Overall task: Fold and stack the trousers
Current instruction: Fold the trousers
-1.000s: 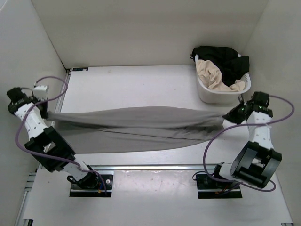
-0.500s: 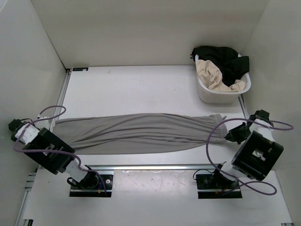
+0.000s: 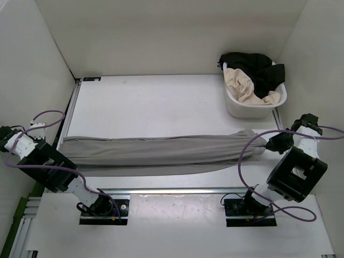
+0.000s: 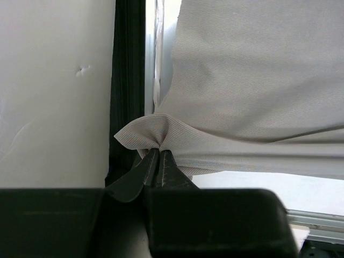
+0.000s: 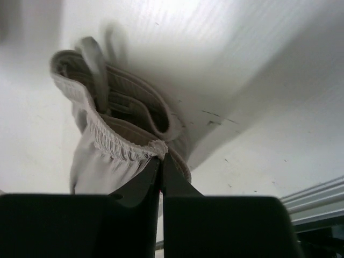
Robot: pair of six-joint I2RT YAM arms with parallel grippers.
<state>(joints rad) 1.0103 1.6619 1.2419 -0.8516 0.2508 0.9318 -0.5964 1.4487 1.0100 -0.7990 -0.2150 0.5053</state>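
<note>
Trousers (image 3: 161, 153): grey, pulled out long left-to-right across lower middle of top view. They span nearly the whole table (image 3: 161, 102) width, both legs together in one narrow band w/ long lengthwise folds.
Leg end: at left edge of table in top view, reaching out past the edge.
Waist end: right side of top view, just below basket, bunched to a point.
L gripper (image 4: 157, 155): jaws clenched, pinching a small gathered tuck of fabric at the trousers' edge. In wrist view, centre frame, cloth fans out up and right from the pinch.
Behind L pinch: dark gap and metal rail along table's edge, white wall (image 4: 54, 91) filling left of frame.
R gripper (image 5: 161, 157): jaws clenched, tips grasping the ribbed elastic waistband edge. In wrist view, centre frame, the waistband loops up and left, a flat cord lying in the opening.
Under waist end: soft shadow on the table, so this end looks held off the surface. Can't tell if mid-section touches.
Arms: L arm far left, out beyond table edge. R arm far right, lower right of top view. Purple cable (image 3: 243, 161) loops over trousers' right end.
Basket (image 3: 244, 110): white, upper right of top view, by back-right corner, apart from trousers.
Basket contents: black garment (image 3: 255, 67) heaped on top, beige garment (image 3: 242, 86) in front.
</note>
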